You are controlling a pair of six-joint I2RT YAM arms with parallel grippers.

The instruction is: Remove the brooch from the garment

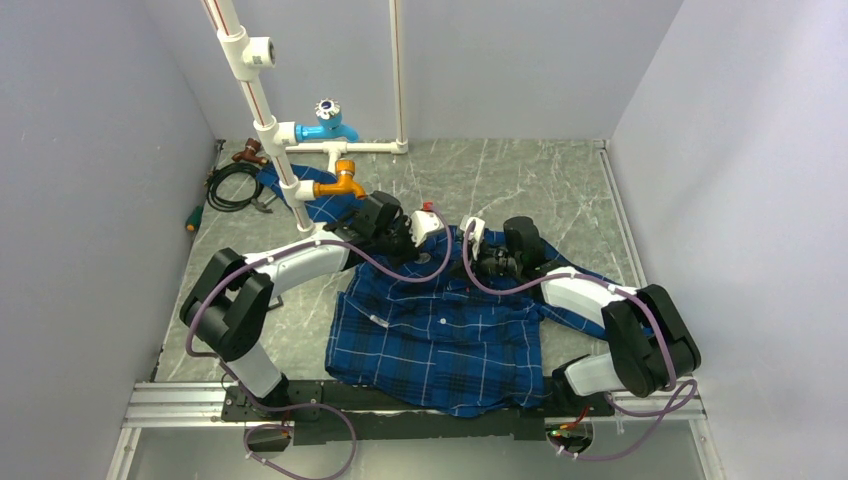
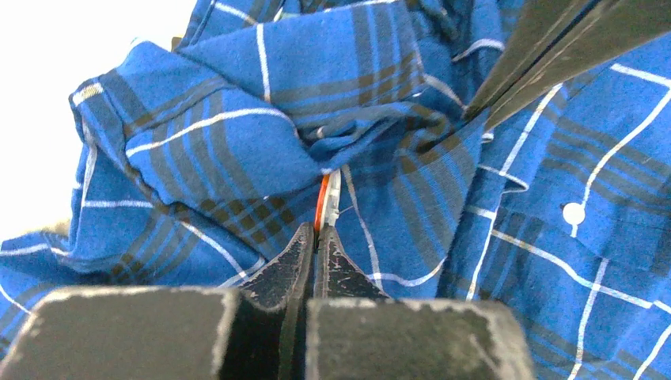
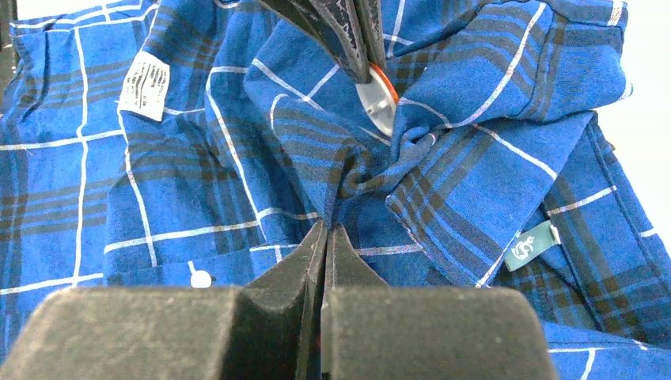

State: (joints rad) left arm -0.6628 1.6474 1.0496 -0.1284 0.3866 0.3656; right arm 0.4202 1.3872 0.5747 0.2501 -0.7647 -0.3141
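At the far left corner of the bench a white pipe frame is seen, fitted with a blue valve and an orange tap, and a coiled black cable is laid beside it. The garment is spread from the middle of the bench to its near edge, with the collar end towards the far edge. The left gripper is closed on the brooch, a small round disc with an orange rim and a pale face. The disc is held edge-on against the bunched cloth by the collar, and whether it is pinned there cannot be told. Just beside the brooch, the right gripper is clamped on a fold of the garment. A white label and a small teal tag are seen on the cloth nearby.
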